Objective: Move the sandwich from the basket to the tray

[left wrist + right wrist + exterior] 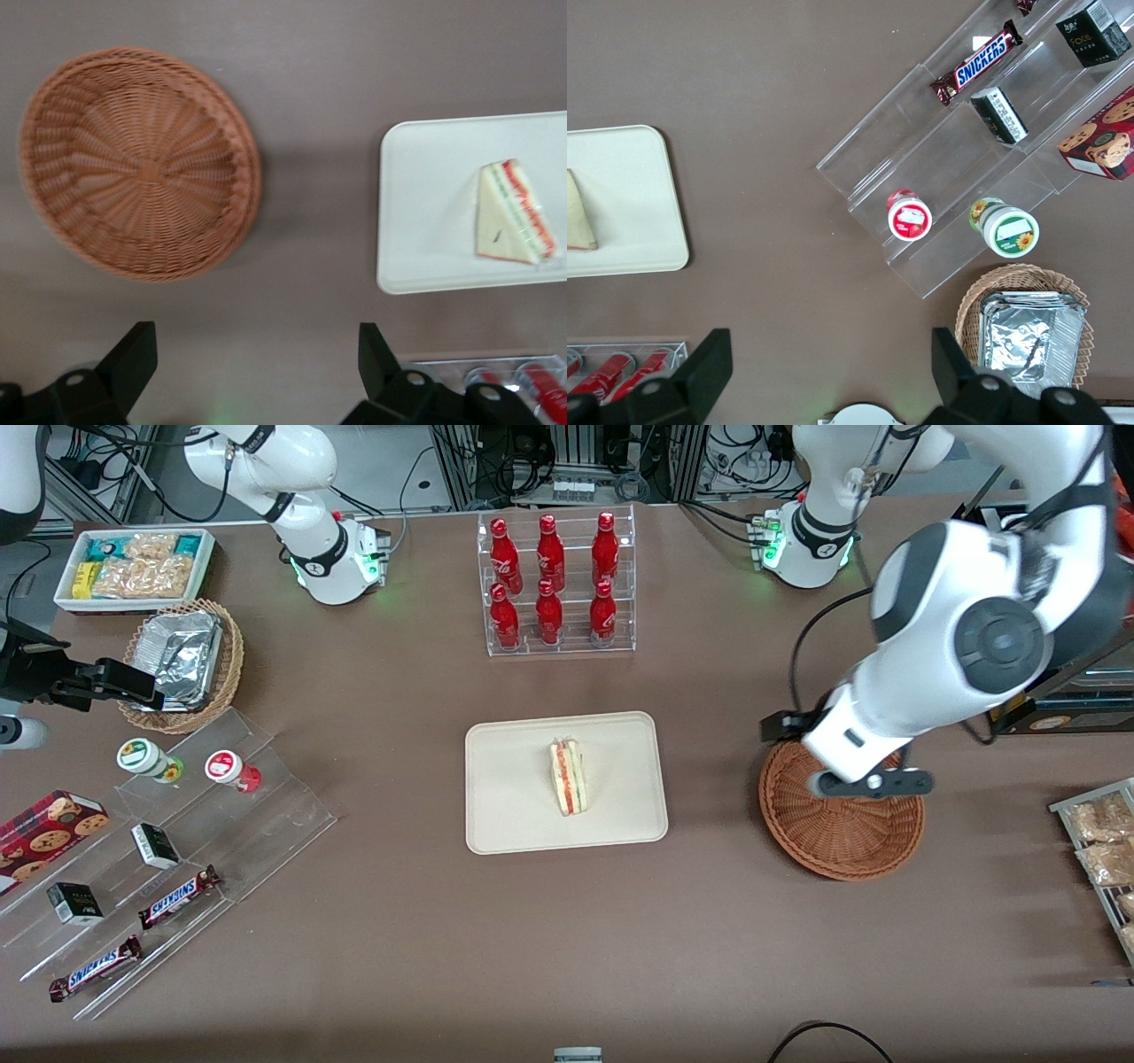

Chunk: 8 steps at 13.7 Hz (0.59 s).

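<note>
Left arm: elbow raised high, forearm sloping down toward the table, wrist pointing straight down. Gripper (257,372): raised above the table over the edge of the basket, fingers (131,359) spread wide apart, nothing held between them. Basket (842,828): round reddish-brown wicker, directly beneath the gripper, nothing inside it. Tray (514,797): cream-beige, rounded corners, resting on the brown table (567,948), well apart from the gripper toward the parked arm's end. Sandwich (568,777): triangular wedge on the tray near its middle, red and green filling showing at the cut edge. Clear rack of red bottles (554,584): farther from the front camera than the tray.
</note>
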{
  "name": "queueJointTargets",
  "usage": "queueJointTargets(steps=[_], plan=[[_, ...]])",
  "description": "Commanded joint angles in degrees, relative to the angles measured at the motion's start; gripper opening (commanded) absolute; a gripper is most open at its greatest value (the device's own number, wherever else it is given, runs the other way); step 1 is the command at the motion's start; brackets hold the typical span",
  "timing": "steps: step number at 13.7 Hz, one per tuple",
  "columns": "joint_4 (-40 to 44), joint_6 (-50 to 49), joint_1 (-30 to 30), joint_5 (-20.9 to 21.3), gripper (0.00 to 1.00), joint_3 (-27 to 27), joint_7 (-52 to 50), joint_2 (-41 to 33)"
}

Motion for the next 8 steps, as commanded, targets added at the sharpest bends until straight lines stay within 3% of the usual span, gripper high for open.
queueJointTargets(steps=[1, 4, 8], plan=[[-4.0, -0.5, 7.7, 1.7, 1.0, -6.3, 2.6, -4.3], [-8.3, -2.5, 13.3, 1.6, 1.0, -7.2, 10.7, -10.2], [-8.3, -9.4, 15.6, 1.2, 1.0, -6.4, 12.4, -15.1]])
